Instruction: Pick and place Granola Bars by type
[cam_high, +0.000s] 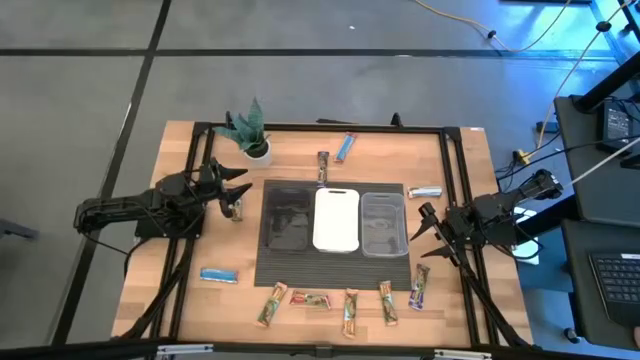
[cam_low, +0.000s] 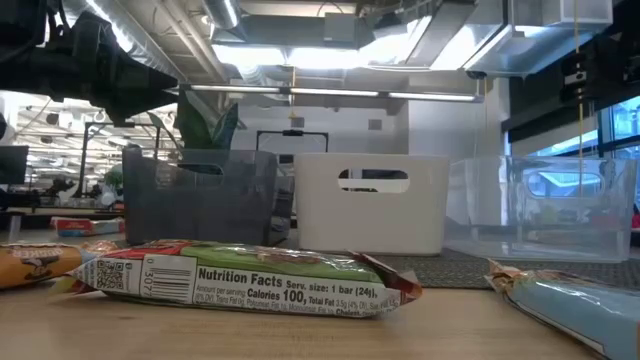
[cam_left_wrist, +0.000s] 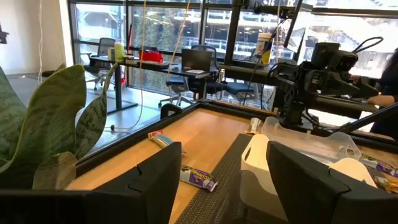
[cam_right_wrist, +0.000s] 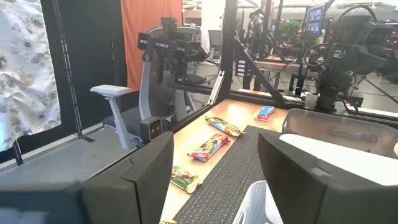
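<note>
Granola bars lie flat on the wooden table around three trays. A blue bar (cam_high: 347, 147), a brown-red one (cam_high: 322, 165) and a silver one (cam_high: 425, 191) lie on the far side. Another blue bar (cam_high: 219, 274) and several tan-green bars (cam_high: 311, 298) lie along the near edge. My left gripper (cam_high: 238, 185) (cam_left_wrist: 224, 155) hovers open left of the black tray (cam_high: 287, 217), with a small bar (cam_high: 237, 208) on the table beside it. My right gripper (cam_high: 425, 225) (cam_right_wrist: 216, 142) hovers open right of the clear tray (cam_high: 383, 222).
The white tray (cam_high: 336, 218) stands between the black and clear ones on a dark mat (cam_high: 300, 268). A potted plant (cam_high: 250, 135) stands at the far left, close to my left gripper. A black frame rail (cam_high: 455, 180) runs along the table's edges.
</note>
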